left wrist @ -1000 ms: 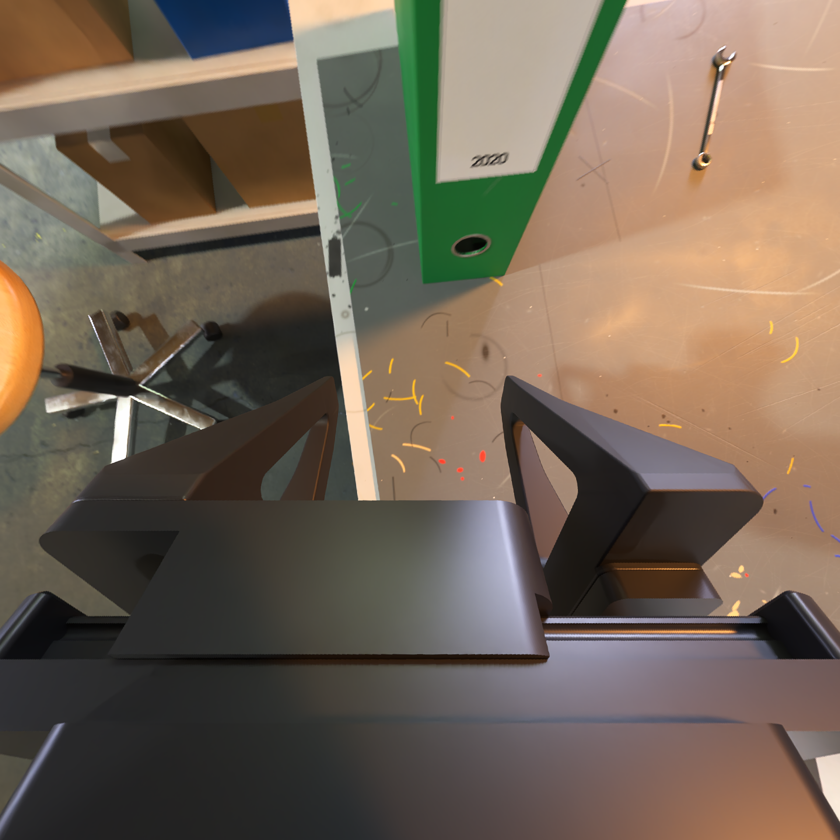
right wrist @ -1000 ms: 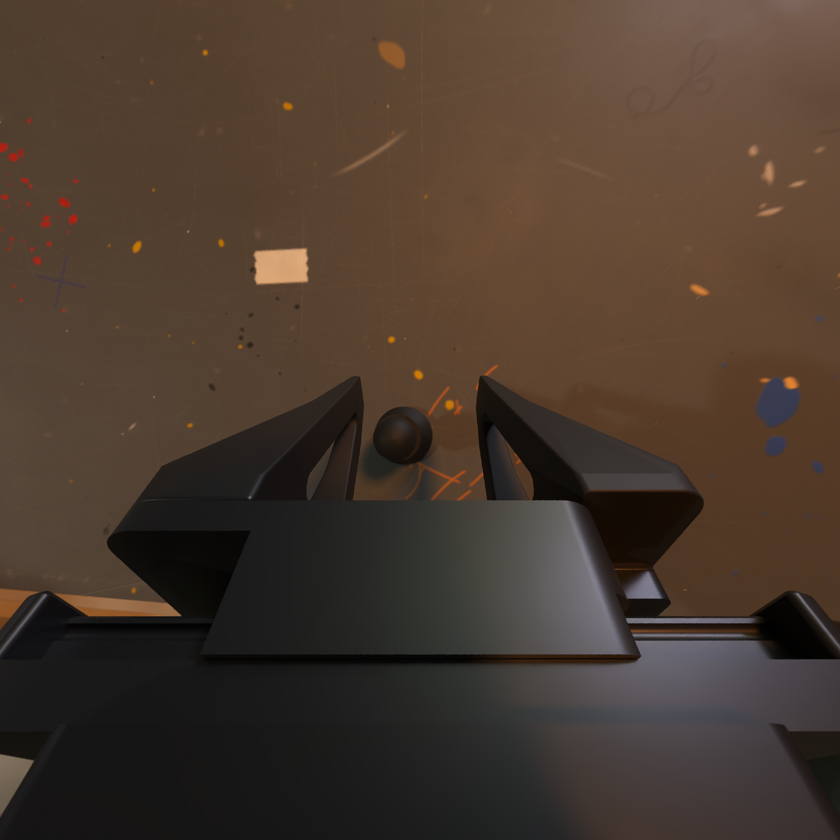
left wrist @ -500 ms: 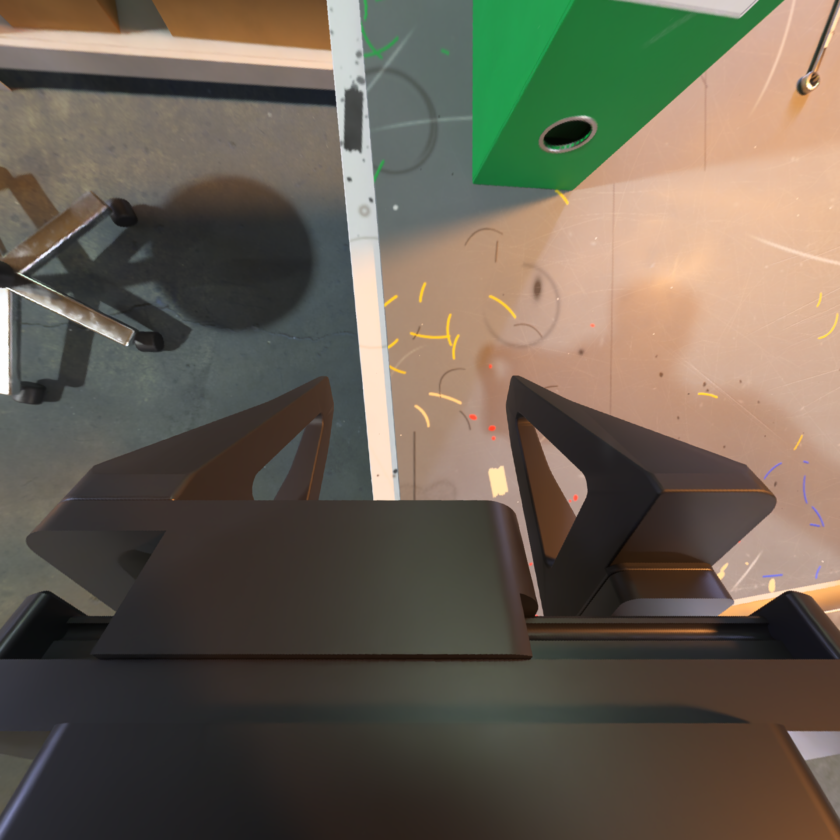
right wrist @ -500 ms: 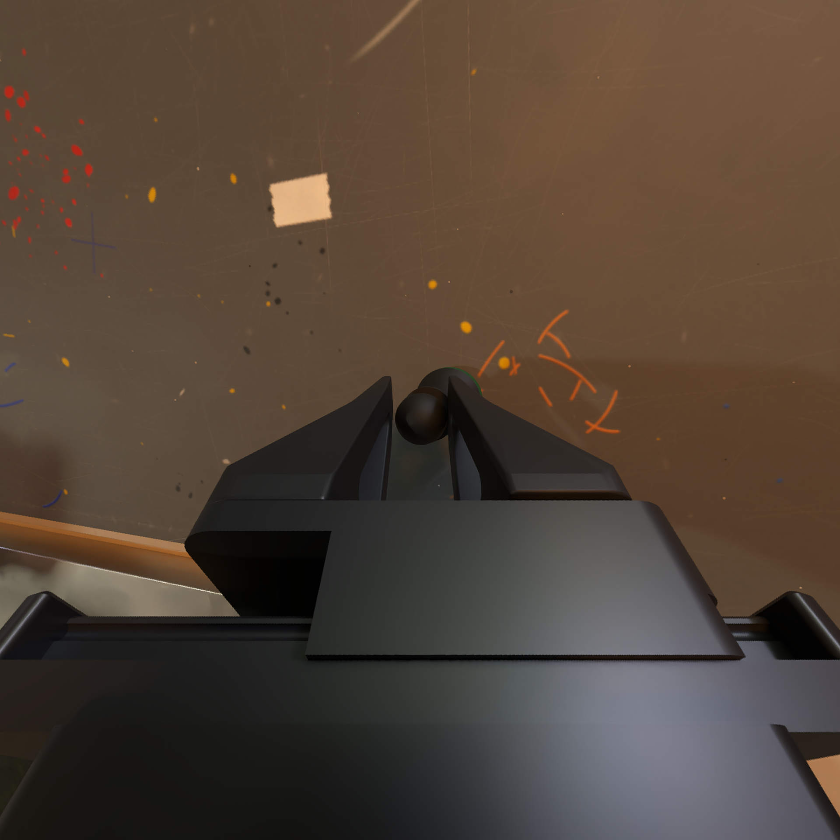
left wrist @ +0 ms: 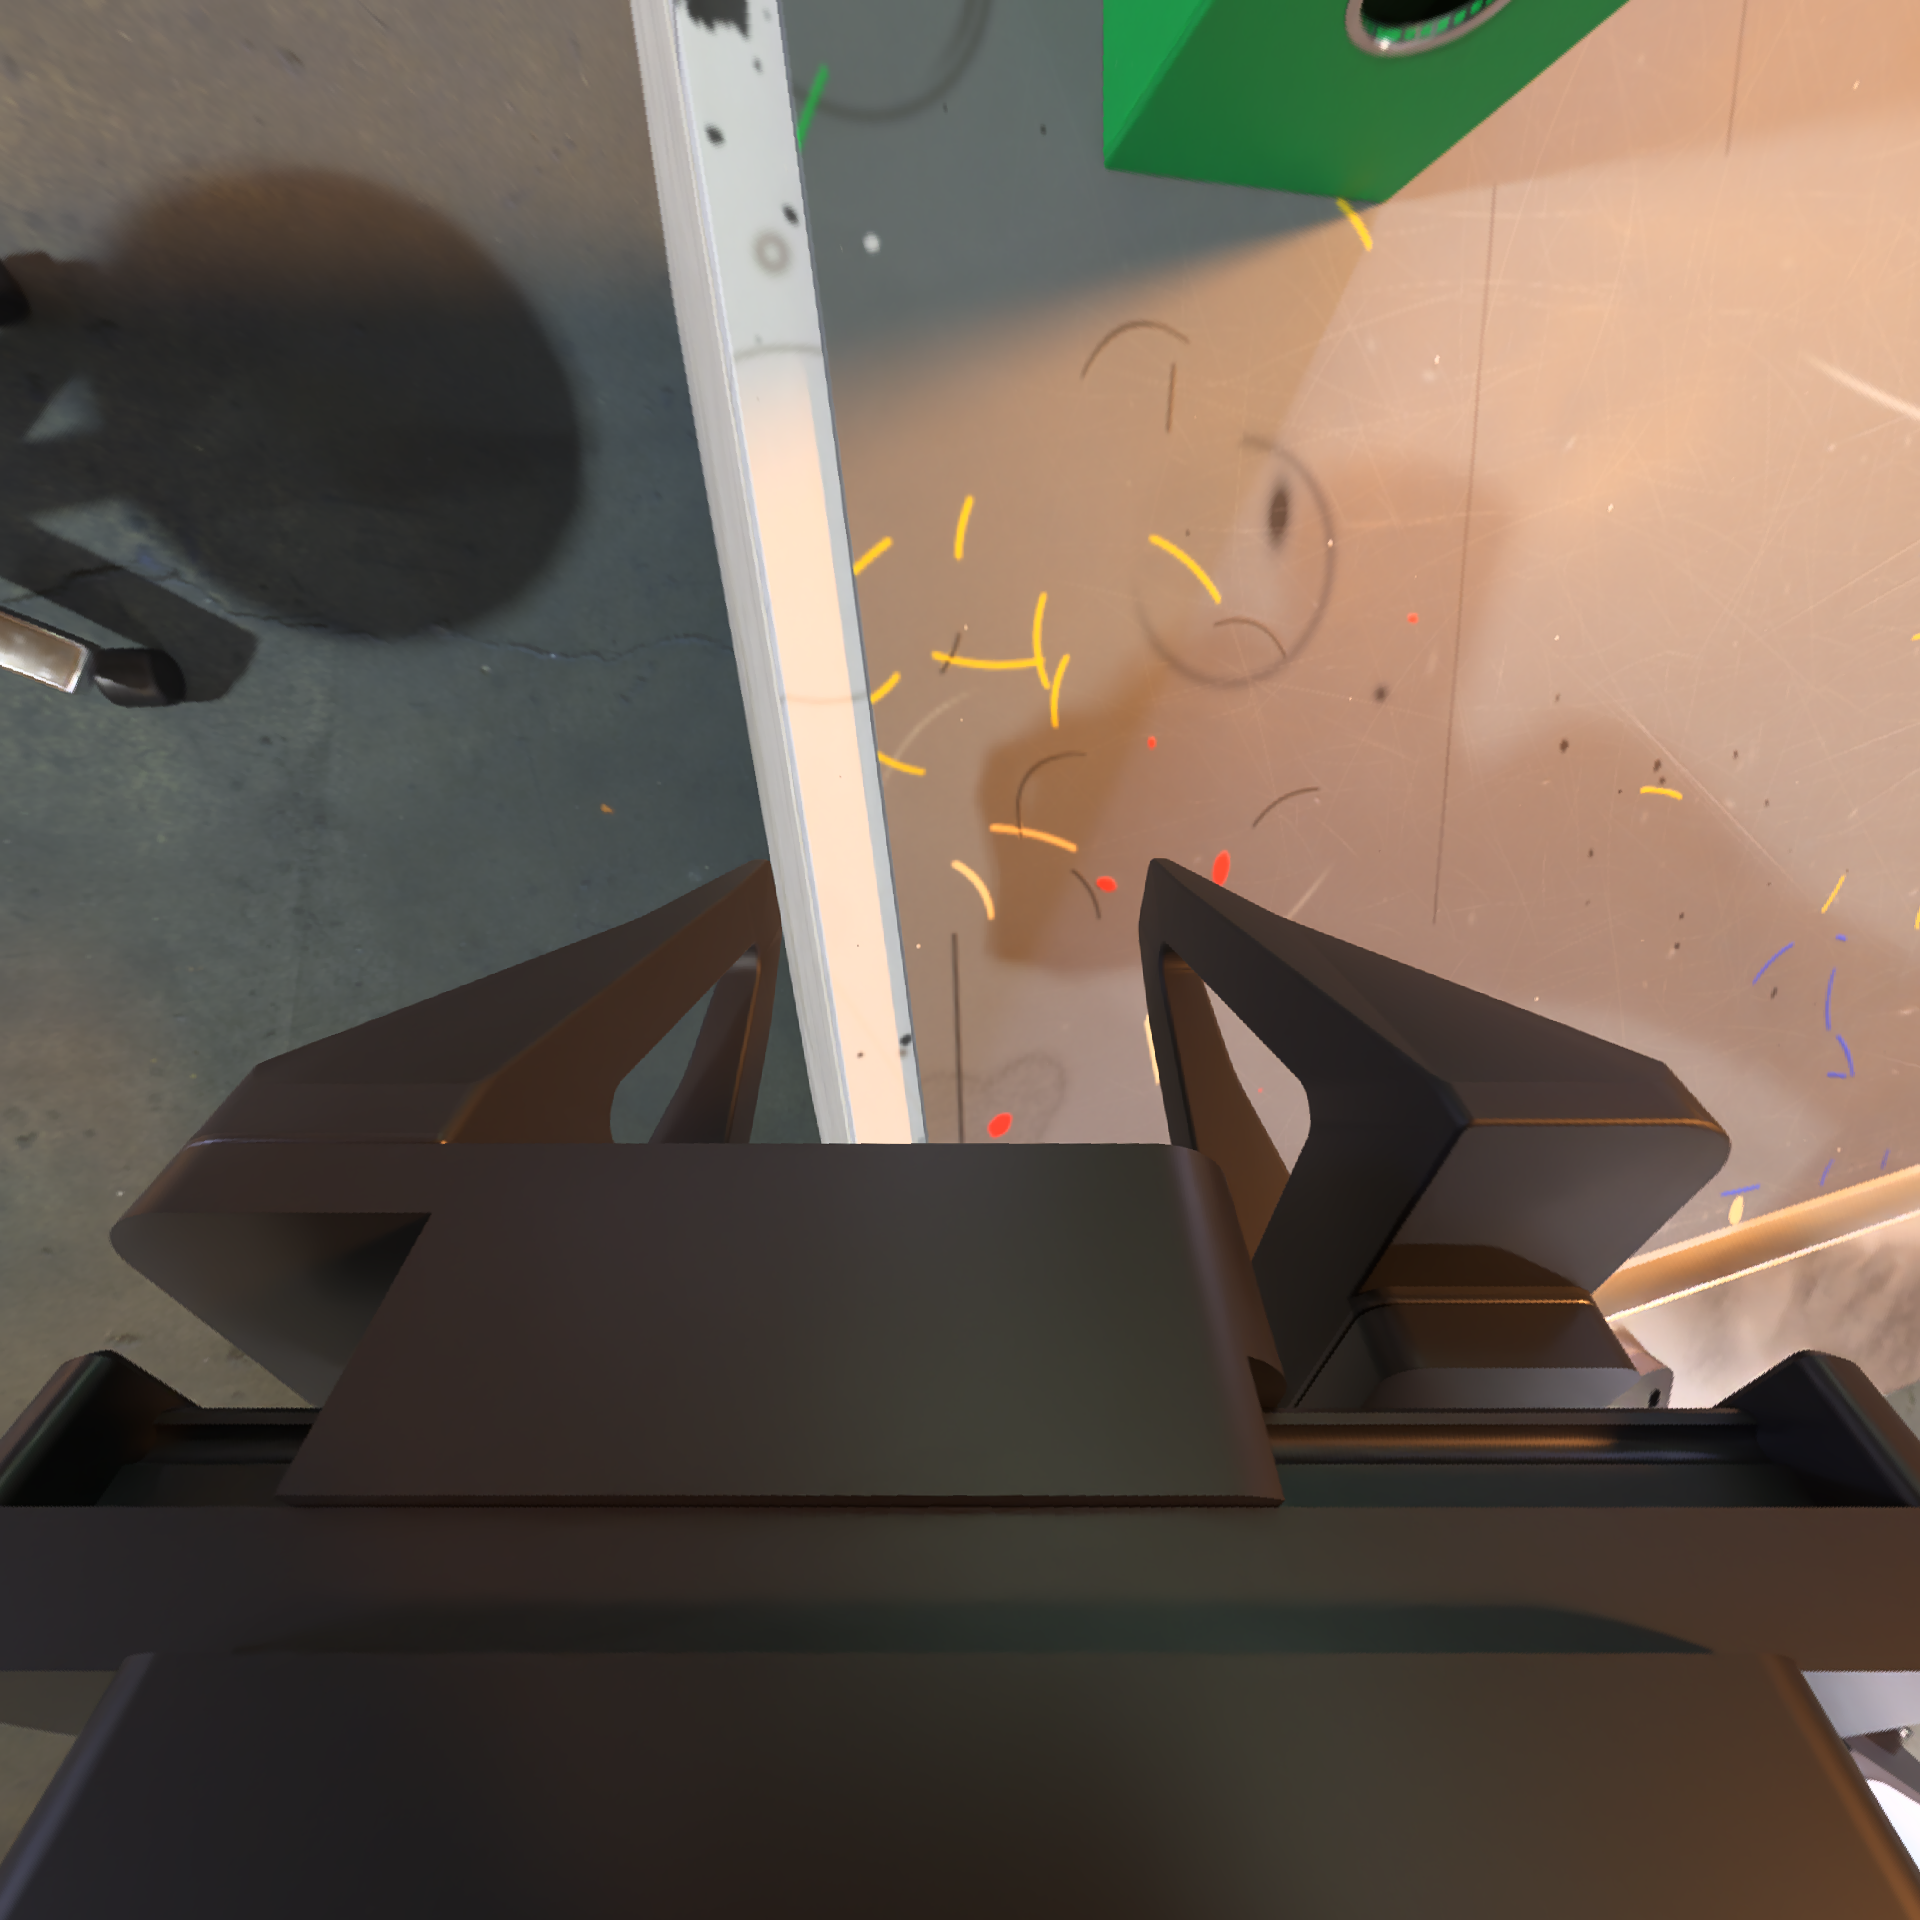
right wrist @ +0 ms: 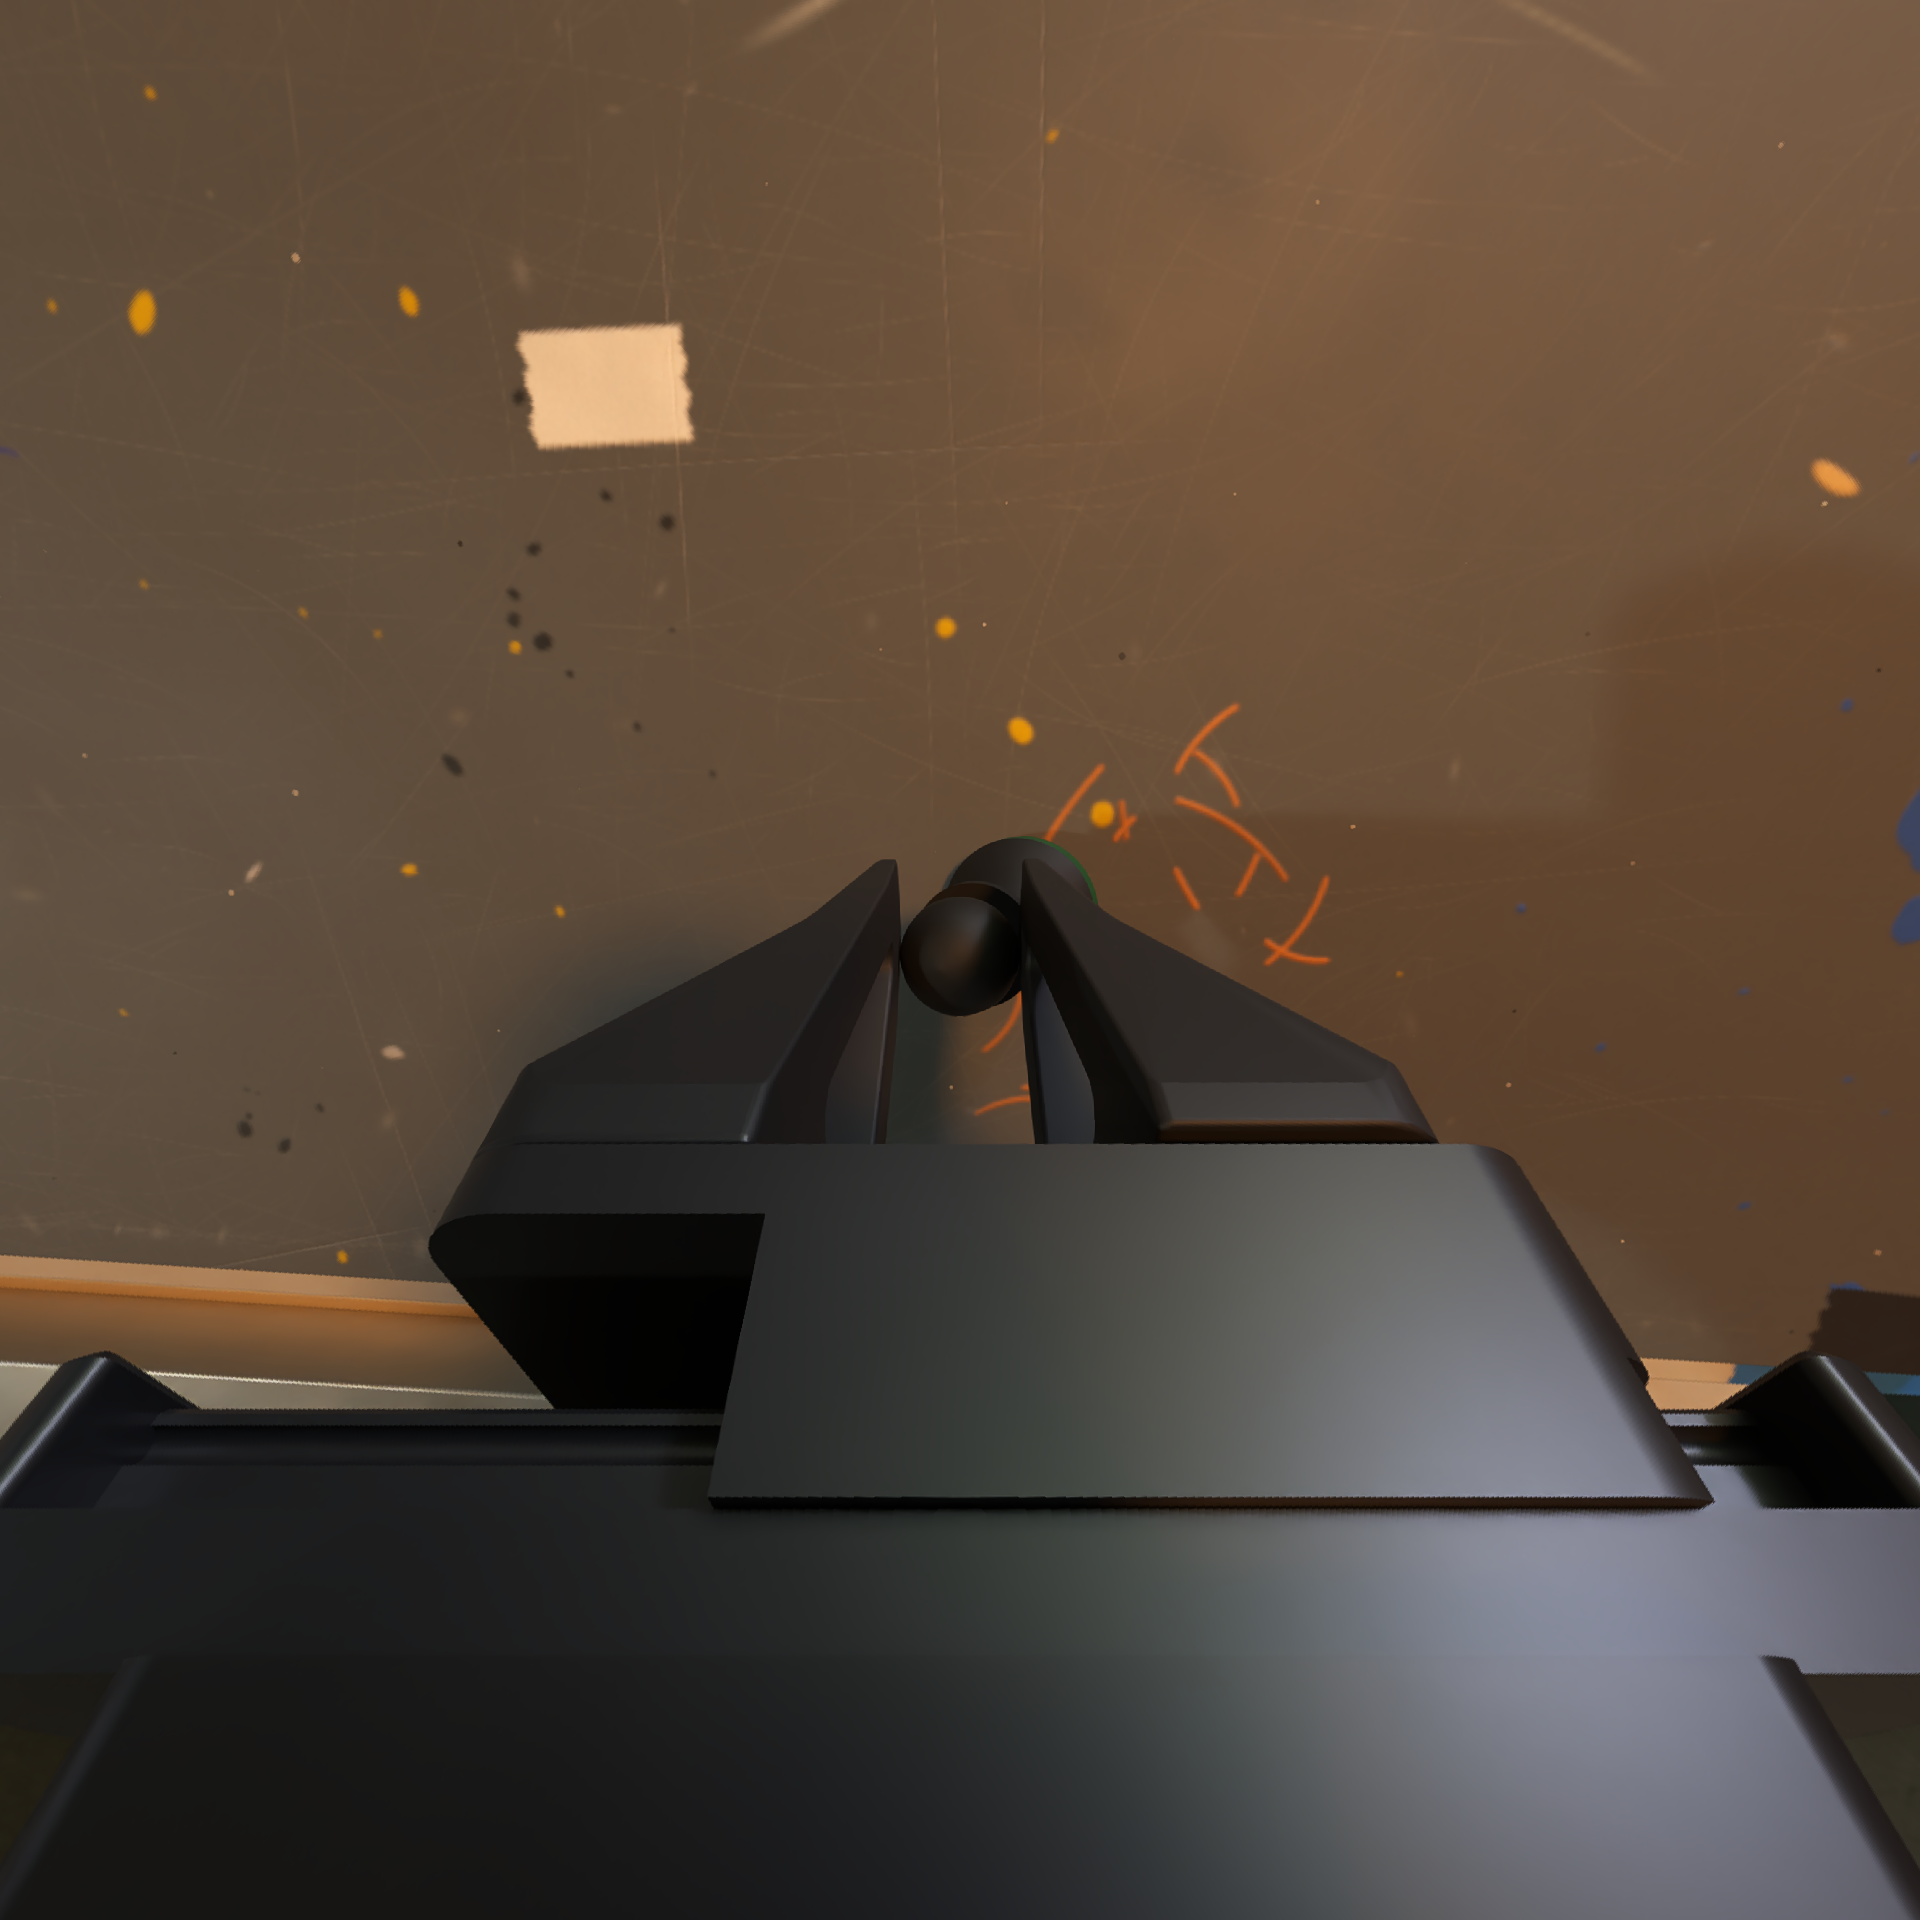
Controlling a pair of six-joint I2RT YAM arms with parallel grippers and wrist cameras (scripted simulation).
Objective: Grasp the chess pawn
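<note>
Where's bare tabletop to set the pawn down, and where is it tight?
Right wrist view: open tabletop beyond and beside the right gripper, which is shut on the chess pawn; only a tape patch lies flat. Left wrist view: bare between the table edge and the left gripper; tighter near the green binder.

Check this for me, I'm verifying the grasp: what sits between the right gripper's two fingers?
The black chess pawn, its round head pinched in the right gripper; shown in the right wrist view.
</note>
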